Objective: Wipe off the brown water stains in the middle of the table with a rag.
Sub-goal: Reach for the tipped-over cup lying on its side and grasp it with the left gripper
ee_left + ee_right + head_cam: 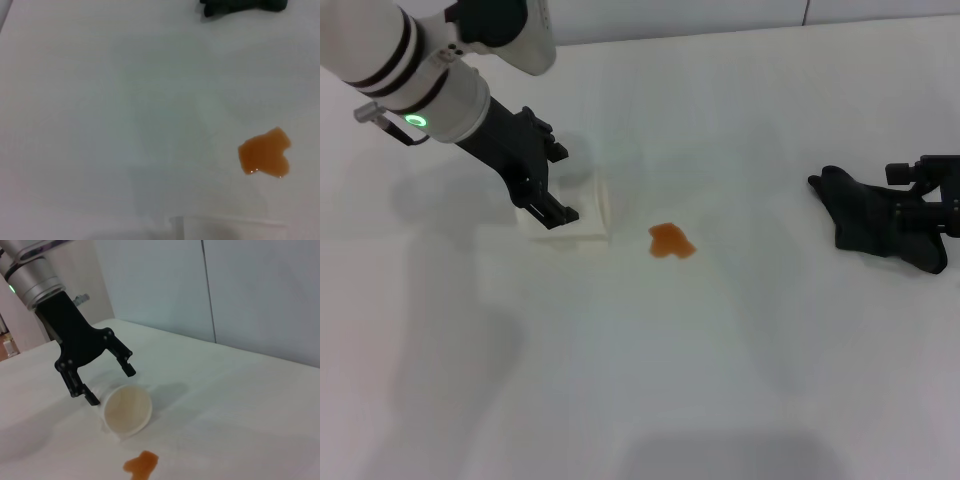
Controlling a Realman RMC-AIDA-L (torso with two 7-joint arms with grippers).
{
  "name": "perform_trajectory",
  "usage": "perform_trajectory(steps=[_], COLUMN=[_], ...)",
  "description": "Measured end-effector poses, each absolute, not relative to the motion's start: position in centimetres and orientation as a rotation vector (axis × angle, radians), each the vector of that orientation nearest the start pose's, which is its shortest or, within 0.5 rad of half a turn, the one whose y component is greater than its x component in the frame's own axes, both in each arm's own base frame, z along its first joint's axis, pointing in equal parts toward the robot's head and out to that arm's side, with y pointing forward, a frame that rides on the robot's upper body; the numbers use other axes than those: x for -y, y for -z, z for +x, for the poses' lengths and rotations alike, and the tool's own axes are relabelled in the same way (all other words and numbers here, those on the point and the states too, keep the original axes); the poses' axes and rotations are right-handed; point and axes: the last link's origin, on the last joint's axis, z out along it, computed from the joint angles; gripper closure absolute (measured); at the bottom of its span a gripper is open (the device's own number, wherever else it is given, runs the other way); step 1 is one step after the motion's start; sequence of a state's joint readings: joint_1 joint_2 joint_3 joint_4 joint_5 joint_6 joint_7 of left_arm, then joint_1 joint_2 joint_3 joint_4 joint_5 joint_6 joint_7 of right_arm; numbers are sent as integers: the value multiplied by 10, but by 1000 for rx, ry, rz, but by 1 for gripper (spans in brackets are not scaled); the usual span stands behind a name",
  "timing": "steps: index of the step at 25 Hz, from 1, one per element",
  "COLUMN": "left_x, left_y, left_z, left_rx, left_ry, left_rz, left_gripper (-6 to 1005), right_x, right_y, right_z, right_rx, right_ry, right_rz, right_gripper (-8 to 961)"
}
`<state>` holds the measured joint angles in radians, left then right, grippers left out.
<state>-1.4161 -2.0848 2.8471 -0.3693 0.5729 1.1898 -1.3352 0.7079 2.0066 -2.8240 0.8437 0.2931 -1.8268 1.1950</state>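
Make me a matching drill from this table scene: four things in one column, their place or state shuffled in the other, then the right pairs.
Things
1. cup
2. brown water stains
3. rag
4. left tool

Place or state
A. dark bunched heap at the table's right side
B. open, fingers straddling the cup
C. lying on its side, mouth toward the stains
D. small orange-brown blotch mid-table, unwiped

Pairs: 1-C, 2-D, 3-A, 4-B

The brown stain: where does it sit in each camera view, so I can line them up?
Head view: brown stain mid-table, between the tipped cup and the rag.
Left wrist view: stain at right; rag at top edge.
Right wrist view: stain at bottom edge, below the cup.
Shared landmark: the stain itself.
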Motion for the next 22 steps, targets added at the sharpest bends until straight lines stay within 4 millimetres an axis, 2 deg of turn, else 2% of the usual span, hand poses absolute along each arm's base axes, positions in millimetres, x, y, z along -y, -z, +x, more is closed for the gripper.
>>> perform_trajectory(steps=[22], left_x=[-436], left_y=[60], left_z=[-146], left_rx=[-64], left_ry=[-563], left_rz=[-2964], left_gripper=[132], right_x=[-312], right_y=[-88], right_z=[323], right_rx=[-710], right_ry=[-470], right_rz=[-2538], right_gripper=[301])
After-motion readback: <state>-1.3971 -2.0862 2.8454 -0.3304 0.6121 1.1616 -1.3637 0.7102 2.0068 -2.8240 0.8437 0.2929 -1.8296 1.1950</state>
